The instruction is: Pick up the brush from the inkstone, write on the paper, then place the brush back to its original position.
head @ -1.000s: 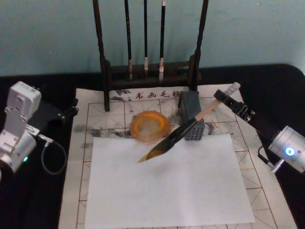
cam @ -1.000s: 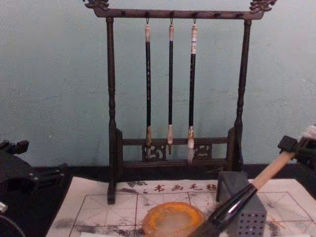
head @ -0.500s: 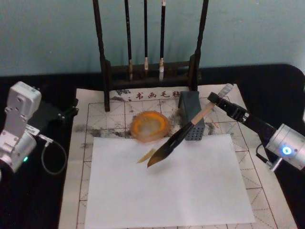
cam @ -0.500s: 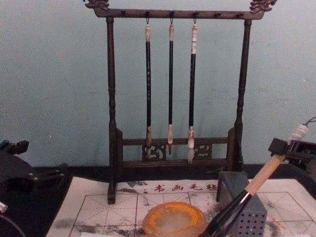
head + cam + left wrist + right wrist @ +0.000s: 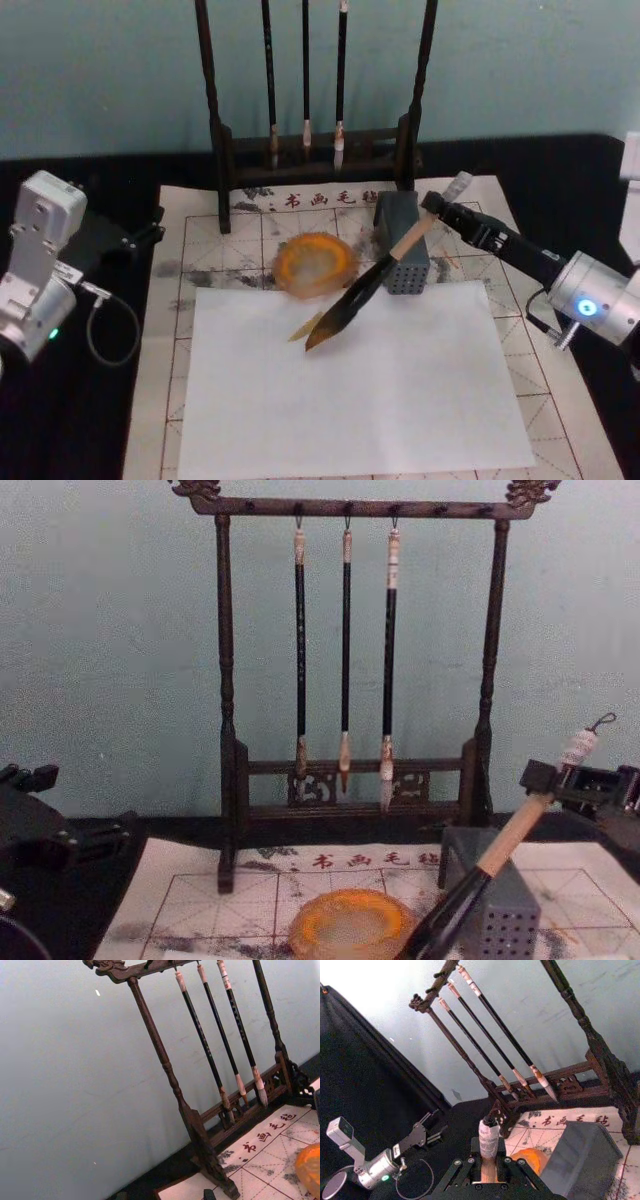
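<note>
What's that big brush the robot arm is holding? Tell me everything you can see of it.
The brush is large and thick: a pale wooden shaft, a black lower section, dark inked bristles tapering to a brownish point, and a whitish end cap with a cord loop. The right gripper is clamped on the shaft just below the cap. The brush hangs tilted, tip down over the white sheet, crossing in front of the grey block; whether the tip touches the sheet is unclear.

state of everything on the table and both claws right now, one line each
brush: gripped, tilted, bristles down over the white sheet
right claw: shut on the brush's upper shaft
left claw: parked at the left
inkstone: no brush on it
white sheet: one short yellowish-brown stroke
paper: flat, ink-smudged
thin brushes: hanging
</note>
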`<move>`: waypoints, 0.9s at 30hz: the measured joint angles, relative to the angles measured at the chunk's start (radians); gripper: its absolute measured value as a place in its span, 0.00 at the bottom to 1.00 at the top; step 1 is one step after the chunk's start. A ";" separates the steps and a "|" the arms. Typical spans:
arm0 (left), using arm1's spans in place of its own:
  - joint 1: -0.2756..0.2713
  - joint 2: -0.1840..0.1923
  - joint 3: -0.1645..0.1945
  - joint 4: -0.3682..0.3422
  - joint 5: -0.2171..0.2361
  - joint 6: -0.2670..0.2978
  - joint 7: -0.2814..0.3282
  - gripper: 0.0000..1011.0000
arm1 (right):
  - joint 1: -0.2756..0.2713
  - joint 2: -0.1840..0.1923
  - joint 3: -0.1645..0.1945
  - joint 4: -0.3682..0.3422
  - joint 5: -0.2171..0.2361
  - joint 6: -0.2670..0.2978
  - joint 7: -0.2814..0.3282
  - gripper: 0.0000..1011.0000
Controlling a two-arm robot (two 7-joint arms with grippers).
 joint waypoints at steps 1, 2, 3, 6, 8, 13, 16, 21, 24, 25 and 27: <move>0.000 0.000 0.000 0.000 0.000 0.000 0.000 0.99 | 0.005 -0.003 -0.001 0.004 -0.003 0.001 0.003 0.17; 0.000 0.000 0.000 0.000 0.000 0.000 0.000 0.99 | 0.007 -0.005 -0.002 0.006 -0.004 0.002 0.004 0.17; 0.000 0.000 0.000 0.000 0.000 0.000 0.000 0.99 | 0.011 -0.008 -0.003 0.009 -0.006 0.004 0.007 0.17; 0.000 0.000 0.000 0.000 0.000 0.000 0.000 0.99 | 0.020 -0.014 -0.006 0.017 -0.012 0.007 0.012 0.17; 0.000 0.000 0.000 0.000 0.000 0.000 0.000 0.99 | 0.025 -0.017 -0.008 0.023 -0.016 0.008 0.015 0.17; 0.000 0.000 0.000 0.000 0.000 0.000 0.000 0.99 | 0.043 -0.026 -0.017 0.041 -0.028 0.017 0.026 0.17; 0.000 0.000 0.000 0.000 0.000 0.000 0.000 0.99 | 0.053 -0.032 -0.022 0.052 -0.036 0.022 0.032 0.17; 0.000 0.000 0.000 0.000 0.000 0.000 0.000 0.99 | 0.060 -0.036 -0.027 0.060 -0.042 0.029 0.035 0.17; 0.000 0.000 0.000 0.000 0.000 0.000 0.000 0.99 | 0.062 -0.038 -0.029 0.064 -0.044 0.032 0.036 0.17; 0.000 0.000 0.000 0.000 0.000 0.000 0.000 0.99 | 0.062 -0.039 -0.029 0.064 -0.045 0.033 0.035 0.17; 0.000 0.000 0.000 0.000 0.000 0.000 0.000 0.99 | 0.062 -0.040 -0.030 0.066 -0.047 0.034 0.035 0.17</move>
